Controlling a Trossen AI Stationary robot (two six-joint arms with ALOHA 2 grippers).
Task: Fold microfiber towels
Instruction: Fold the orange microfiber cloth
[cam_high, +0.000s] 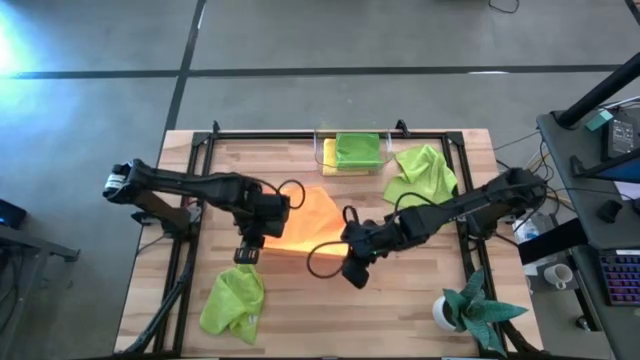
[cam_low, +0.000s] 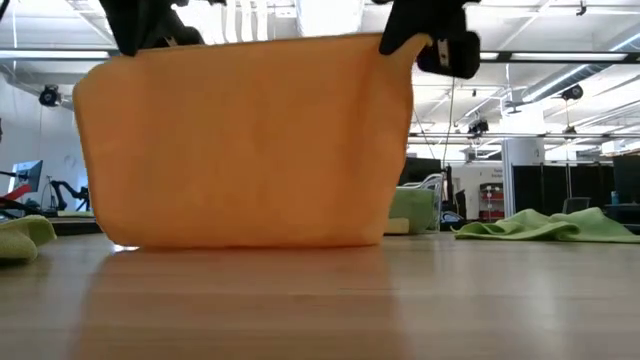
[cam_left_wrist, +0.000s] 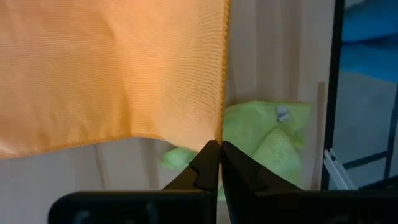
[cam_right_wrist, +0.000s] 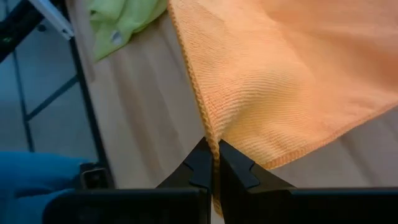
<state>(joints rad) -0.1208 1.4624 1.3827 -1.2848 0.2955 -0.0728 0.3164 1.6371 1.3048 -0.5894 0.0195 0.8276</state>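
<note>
The orange towel (cam_high: 310, 215) hangs spread between my two grippers above the table's middle. In the low view it hangs like a curtain (cam_low: 245, 140), with its lower edge (cam_low: 250, 243) on the table. My left gripper (cam_high: 250, 243) is shut on its upper left corner and my right gripper (cam_high: 352, 258) on its upper right corner. A crumpled lime green towel (cam_high: 233, 302) lies at the near left and another (cam_high: 421, 173) at the far right. A folded lime green towel (cam_high: 357, 150) lies in the clear bin (cam_high: 322, 152). My left gripper pinches the orange towel's corner at its hemmed side edge (cam_left_wrist: 220, 138) between its two fingers. The towel hangs below the hold, spread toward my right gripper, its lower edge on the table. My right gripper pinches the opposite corner at the hemmed edge (cam_right_wrist: 209, 142) between its two fingers. The upper edge (cam_low: 260, 40) runs nearly straight between the two holds.
The teal plant in a white pot (cam_high: 470, 308) stands at the near right corner. Black frame rails (cam_high: 200, 170) run along the table's left, far and right sides. Bare wood (cam_high: 330, 320) lies near the front edge between the green towel and the plant.
</note>
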